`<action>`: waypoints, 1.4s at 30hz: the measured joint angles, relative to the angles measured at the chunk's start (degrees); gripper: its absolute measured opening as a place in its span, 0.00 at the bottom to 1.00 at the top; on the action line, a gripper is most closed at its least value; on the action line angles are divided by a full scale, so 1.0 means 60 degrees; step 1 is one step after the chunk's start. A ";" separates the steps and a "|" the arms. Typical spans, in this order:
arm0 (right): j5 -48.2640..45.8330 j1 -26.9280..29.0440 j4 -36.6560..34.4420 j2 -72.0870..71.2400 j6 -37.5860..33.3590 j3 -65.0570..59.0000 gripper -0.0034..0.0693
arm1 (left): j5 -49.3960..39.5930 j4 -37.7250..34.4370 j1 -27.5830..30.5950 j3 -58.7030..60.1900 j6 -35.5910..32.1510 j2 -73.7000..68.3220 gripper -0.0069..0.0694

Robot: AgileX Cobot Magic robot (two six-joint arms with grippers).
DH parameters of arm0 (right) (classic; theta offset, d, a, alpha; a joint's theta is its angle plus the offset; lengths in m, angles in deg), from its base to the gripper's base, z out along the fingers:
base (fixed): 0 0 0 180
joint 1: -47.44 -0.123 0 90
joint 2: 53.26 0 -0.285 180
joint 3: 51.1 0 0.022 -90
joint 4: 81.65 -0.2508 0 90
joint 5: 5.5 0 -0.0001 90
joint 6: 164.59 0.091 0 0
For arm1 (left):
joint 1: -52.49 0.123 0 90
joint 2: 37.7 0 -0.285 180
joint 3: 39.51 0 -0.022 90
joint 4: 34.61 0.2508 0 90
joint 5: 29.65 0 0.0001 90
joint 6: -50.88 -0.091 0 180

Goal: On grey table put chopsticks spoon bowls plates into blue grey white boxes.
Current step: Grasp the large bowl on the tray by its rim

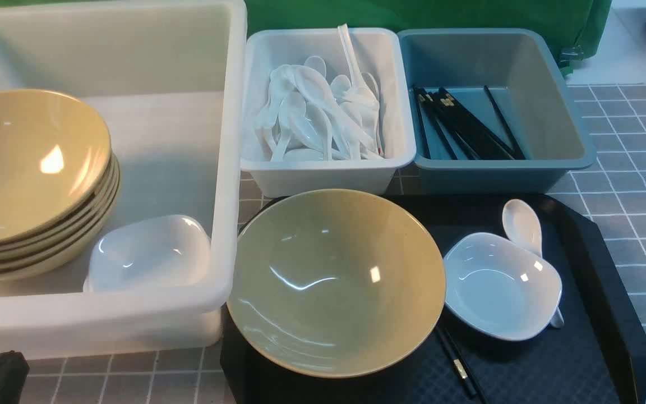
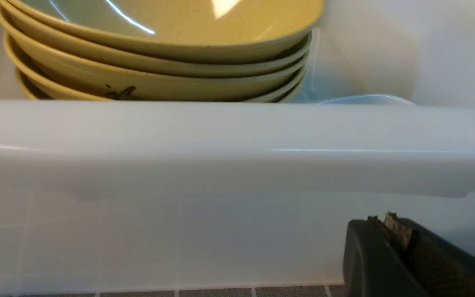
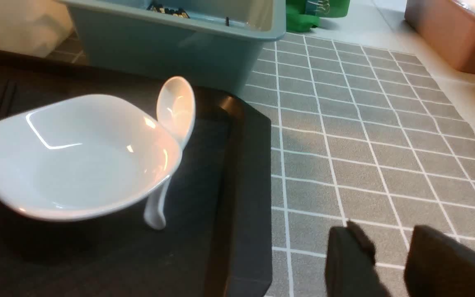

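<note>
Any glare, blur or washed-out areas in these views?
Front view: sharp, bright highlights on the stacked yellow bowls and the large yellow bowl. Left wrist view: the white box fills the frame, pale, low contrast. Right wrist view: right gripper blurred up close; glare streaks on the white dish.

**No word, number or brand can be read in any view.**

- **(a)** Stacked bowl (image 2: 146,80), just beyond the left tool (image 2: 400,227) and past the white box (image 2: 237,144) wall. It bears a dark brush-like mark (image 2: 124,91) on its outer side, possibly a character, cut off by the box rim.
- **(b)** Chopsticks (image 1: 460,120) in the blue box (image 1: 558,106), well ahead of the tools. They carry small gold marks (image 1: 447,101) near the thick ends, too small to make out.
</note>
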 joint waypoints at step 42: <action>0.0550 0.0000 0.0000 0.0000 0.0000 0.0000 0.37 | 0.0411 0.0581 0.0000 0.0032 -0.0114 0.0000 0.08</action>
